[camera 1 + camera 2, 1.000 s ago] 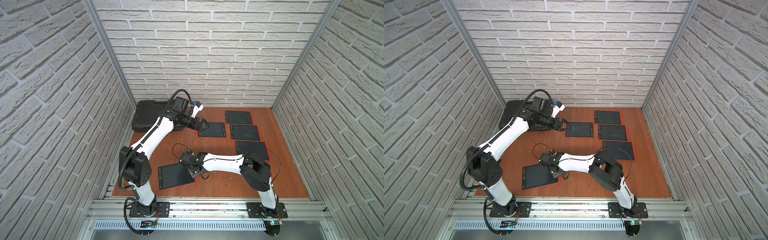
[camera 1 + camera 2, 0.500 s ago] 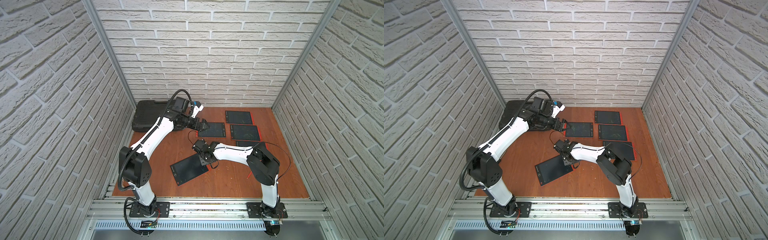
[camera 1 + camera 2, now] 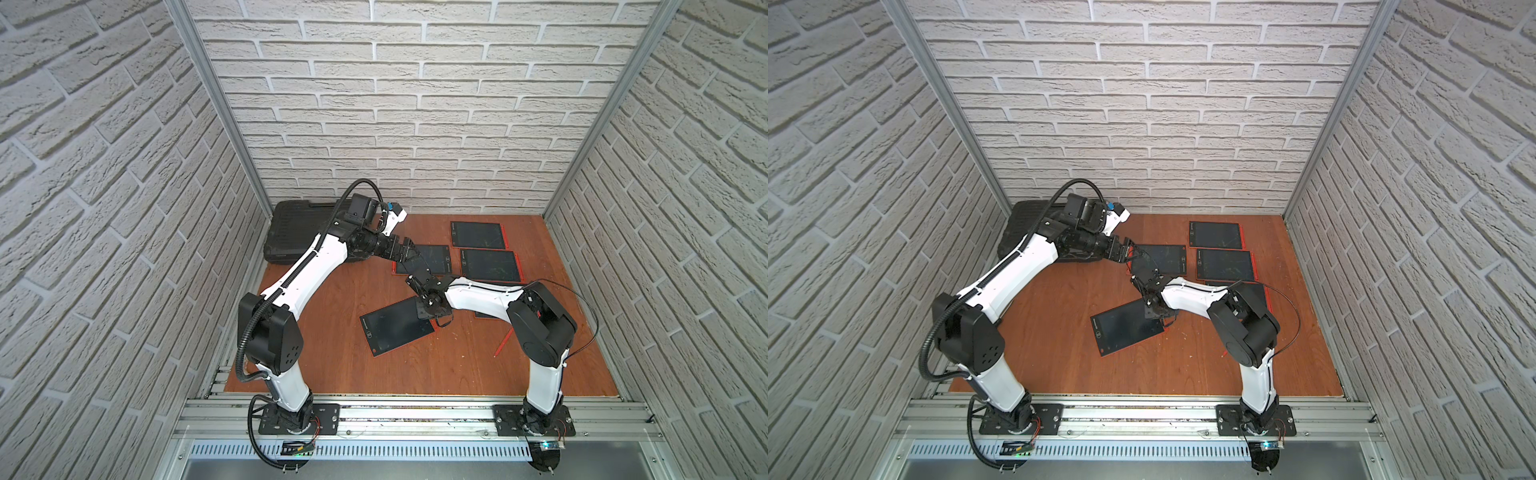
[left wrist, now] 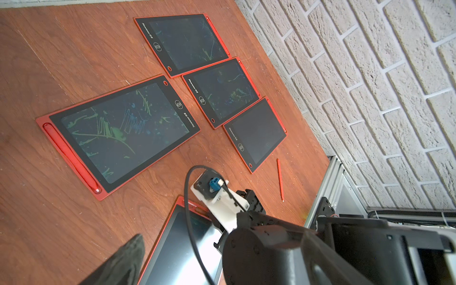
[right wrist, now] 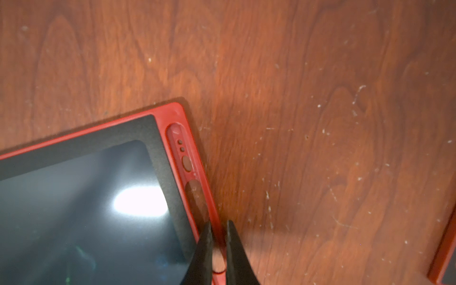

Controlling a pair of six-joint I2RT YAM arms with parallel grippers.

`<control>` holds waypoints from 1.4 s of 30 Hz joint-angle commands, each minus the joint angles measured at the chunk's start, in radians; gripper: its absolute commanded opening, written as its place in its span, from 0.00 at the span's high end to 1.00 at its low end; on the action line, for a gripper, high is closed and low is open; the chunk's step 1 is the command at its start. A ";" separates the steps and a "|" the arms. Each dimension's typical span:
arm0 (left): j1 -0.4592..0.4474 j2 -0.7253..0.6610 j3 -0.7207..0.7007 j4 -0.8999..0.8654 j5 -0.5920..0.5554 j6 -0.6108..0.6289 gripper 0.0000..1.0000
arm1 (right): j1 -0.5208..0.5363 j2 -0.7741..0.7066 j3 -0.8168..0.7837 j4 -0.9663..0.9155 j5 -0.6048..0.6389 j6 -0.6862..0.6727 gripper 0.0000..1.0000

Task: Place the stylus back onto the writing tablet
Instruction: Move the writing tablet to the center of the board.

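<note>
A red-rimmed writing tablet (image 3: 395, 326) (image 3: 1125, 326) lies tilted on the wooden table, mid-front. In the right wrist view its stylus slot (image 5: 187, 158) is empty. My right gripper (image 5: 218, 225) (image 3: 432, 309) is shut on that tablet's red slot-side rim (image 5: 217, 222), one finger on each side. The red stylus (image 3: 503, 344) (image 4: 280, 179) lies loose on the table near the right arm's elbow, apart from the tablet. My left gripper (image 3: 409, 249) (image 3: 1129, 249) hangs open and empty over a tablet (image 3: 428, 257) at the back; both fingers show in the left wrist view.
Two more tablets (image 3: 478, 235) (image 3: 490, 266) lie at the back right, and another (image 3: 486, 316) is half hidden under the right arm. A black case (image 3: 299, 232) fills the back left corner. Brick walls close in three sides.
My right gripper has pulled the tablet from the front left toward the middle of the table, turning it, and its jaws have narrowed onto the rim. The left arm has stayed still.
</note>
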State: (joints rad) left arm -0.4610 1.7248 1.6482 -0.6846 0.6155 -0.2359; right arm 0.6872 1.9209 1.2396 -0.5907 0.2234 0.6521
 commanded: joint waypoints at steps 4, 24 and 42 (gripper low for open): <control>-0.009 -0.027 -0.010 0.011 -0.001 0.014 0.02 | -0.033 0.011 -0.070 -0.020 -0.042 0.031 0.93; -0.013 -0.028 -0.013 0.013 -0.009 0.015 0.02 | -0.097 -0.021 -0.096 -0.019 -0.013 -0.205 0.92; -0.013 -0.032 -0.015 0.011 -0.013 0.018 0.02 | -0.180 -0.165 -0.125 -0.020 -0.092 -0.315 0.80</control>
State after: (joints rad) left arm -0.4671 1.7248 1.6478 -0.6846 0.6037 -0.2352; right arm 0.5095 1.8256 1.1332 -0.5735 0.1547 0.3405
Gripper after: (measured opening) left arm 0.982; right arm 0.195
